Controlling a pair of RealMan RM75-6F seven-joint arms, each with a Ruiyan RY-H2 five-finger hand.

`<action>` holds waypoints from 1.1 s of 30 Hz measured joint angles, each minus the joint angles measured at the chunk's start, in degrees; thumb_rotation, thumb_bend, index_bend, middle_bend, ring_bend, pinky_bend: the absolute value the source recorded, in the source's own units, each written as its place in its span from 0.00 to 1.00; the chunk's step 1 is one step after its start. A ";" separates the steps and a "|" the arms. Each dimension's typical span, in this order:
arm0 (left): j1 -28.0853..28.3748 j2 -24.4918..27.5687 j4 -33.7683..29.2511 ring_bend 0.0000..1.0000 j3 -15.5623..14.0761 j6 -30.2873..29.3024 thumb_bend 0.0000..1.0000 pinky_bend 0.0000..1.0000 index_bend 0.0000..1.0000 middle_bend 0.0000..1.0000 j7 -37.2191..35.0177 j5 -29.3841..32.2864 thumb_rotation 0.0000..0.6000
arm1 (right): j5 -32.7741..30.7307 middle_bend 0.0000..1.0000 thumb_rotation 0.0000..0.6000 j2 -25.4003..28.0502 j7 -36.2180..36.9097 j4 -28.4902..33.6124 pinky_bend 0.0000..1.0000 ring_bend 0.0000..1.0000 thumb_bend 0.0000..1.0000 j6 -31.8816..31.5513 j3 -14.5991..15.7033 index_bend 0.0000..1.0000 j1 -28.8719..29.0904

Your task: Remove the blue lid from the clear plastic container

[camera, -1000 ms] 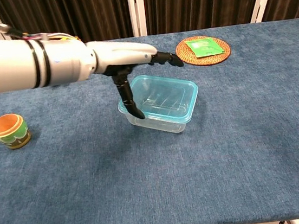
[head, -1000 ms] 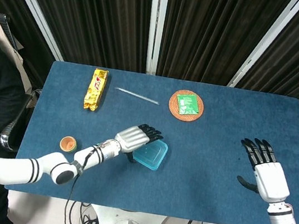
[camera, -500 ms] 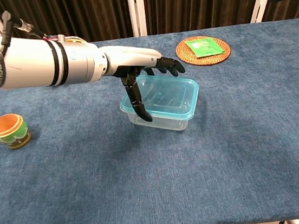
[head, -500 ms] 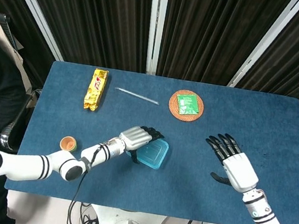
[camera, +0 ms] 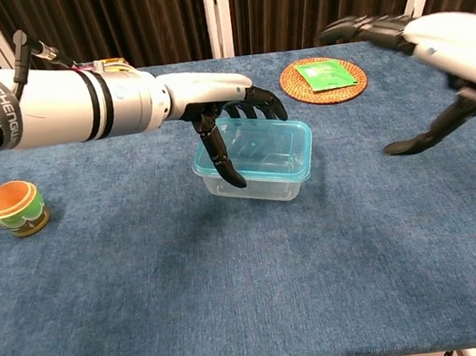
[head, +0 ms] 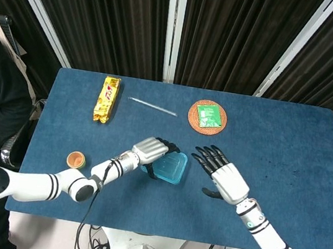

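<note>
The clear plastic container [camera: 256, 160] sits near the middle of the blue table [head: 288, 149] with its blue lid [camera: 260, 145] on, and the left hand [camera: 210, 94] is draped over its left end — fingers [camera: 262, 101] curled down onto the lid's far edge, thumb [camera: 219, 154] hanging against the near left wall, so the box looks clasped between them. The right hand [head: 224, 178] hovers just to the right of the container, apart from it — fingers spread wide, holding nothing. A small orange cup [camera: 16, 208] stands well off to the left.
</note>
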State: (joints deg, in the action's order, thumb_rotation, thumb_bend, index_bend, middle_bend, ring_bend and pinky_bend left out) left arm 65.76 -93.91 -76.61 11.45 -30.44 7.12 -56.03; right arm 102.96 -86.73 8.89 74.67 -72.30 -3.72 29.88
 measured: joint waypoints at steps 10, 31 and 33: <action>0.53 -0.37 -0.42 0.21 -0.37 -0.62 0.00 0.30 0.23 0.23 -0.53 1.79 1.00 | 1.15 0.00 1.00 -10.60 1.94 -11.50 0.00 0.00 0.03 -3.67 0.36 0.00 2.29; 0.53 -0.37 -0.33 0.21 -0.09 -0.04 0.00 0.30 0.23 0.22 -3.94 1.39 1.00 | 0.88 0.00 1.00 -23.91 6.77 -31.16 0.00 0.00 0.02 -11.86 2.34 0.00 3.66; 0.56 -0.37 -0.25 0.21 -0.13 0.00 0.00 0.30 0.23 0.22 -4.06 1.30 1.00 | 0.64 0.00 1.00 -24.50 7.12 -32.17 0.00 0.00 0.02 -12.48 2.43 0.00 3.73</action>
State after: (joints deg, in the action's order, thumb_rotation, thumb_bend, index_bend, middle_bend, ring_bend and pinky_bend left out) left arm 66.32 -94.28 -76.87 11.32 -30.44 3.06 -54.73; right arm 103.60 -111.23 16.01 42.50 -84.78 -1.29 33.60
